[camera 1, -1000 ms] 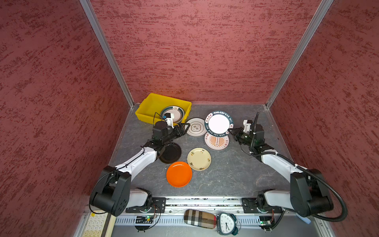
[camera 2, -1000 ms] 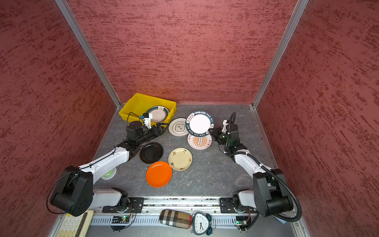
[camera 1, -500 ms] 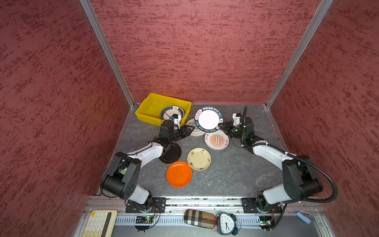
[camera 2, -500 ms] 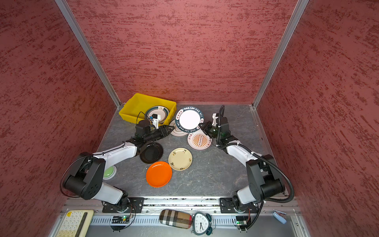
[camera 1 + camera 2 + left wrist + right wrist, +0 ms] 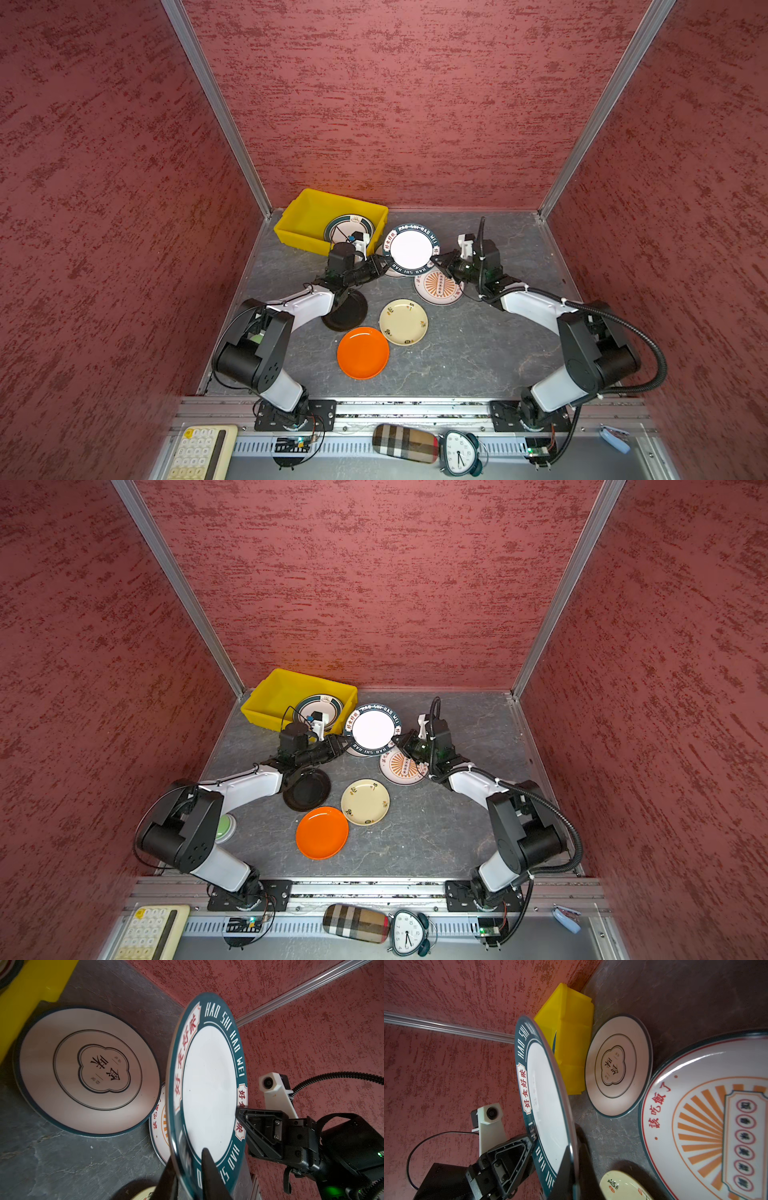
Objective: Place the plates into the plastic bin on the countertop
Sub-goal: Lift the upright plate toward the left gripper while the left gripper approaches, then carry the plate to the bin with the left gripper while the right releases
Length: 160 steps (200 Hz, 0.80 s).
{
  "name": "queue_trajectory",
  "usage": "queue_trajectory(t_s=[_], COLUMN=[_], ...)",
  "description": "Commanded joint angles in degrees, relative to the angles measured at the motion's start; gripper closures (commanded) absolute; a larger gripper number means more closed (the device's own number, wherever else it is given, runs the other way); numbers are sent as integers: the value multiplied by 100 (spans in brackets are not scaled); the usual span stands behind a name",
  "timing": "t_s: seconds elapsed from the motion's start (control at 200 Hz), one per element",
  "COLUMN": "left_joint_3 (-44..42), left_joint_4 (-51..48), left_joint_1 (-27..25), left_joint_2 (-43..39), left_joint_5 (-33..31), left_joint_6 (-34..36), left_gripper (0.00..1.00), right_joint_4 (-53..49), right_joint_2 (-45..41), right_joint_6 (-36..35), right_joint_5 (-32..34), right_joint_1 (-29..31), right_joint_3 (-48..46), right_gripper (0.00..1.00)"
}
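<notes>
Robot test booth, not domestic premises: red textured panels [image 5: 395,104] in aluminium framing [image 5: 214,104]; two arms [image 5: 299,305] bolted to a rail [image 5: 415,409] fronting the counter [image 5: 478,353].

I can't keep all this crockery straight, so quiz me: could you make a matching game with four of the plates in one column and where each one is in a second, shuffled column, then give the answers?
Plates
1. lettered teal-rimmed plate
2. orange plate
3. black plate
4. teal-banded plate

Places
A. partly under the left arm
B. inside the yellow bin
C. flat on the countertop, nearest the front rail
D. raised and tilted, its rim between the fingers of the left hand and the right hand

Pairs: 1-D, 2-C, 3-A, 4-B
</notes>
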Motion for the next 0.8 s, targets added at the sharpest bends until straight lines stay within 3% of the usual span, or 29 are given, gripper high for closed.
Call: queue_trajectory(t_s=[0.0,0.165,0.266,0.326,0.421,0.541,0.706,0.797], left_joint_3=[128,122,120,136,133,133,198,236], left_joint_4=[196,193,150,80,18,-15,-267,-408], left_joint_1=[20,66,92,125,200,290,439,597], left_joint_2=[42,29,11,-10,-35,-127,-285,-393], left_joint_5=[8,-15,-58,-84,-72,-107,-163,-164], left_joint_6=[27,22,13,21,13,30,159,199], left_gripper=[80,89,90,100,100,100,100,100], right_joint_4=[495,519,501,474,486,453,266,-297], right_joint_2=[-7,-61,-84,-94,-136,-235,-410,-659], right_joint_6=[112,90,13,-10,-50,-119,-366,-765], right_joint_5=[-153,-192,-188,-158,-127,-69,40,491], right_joint_1=[108,186,234,247,263,259,258,306], right_joint_3=[242,244,219,186,116,43,32,79], right_gripper=[100,100,80,62,43,35,13,2])
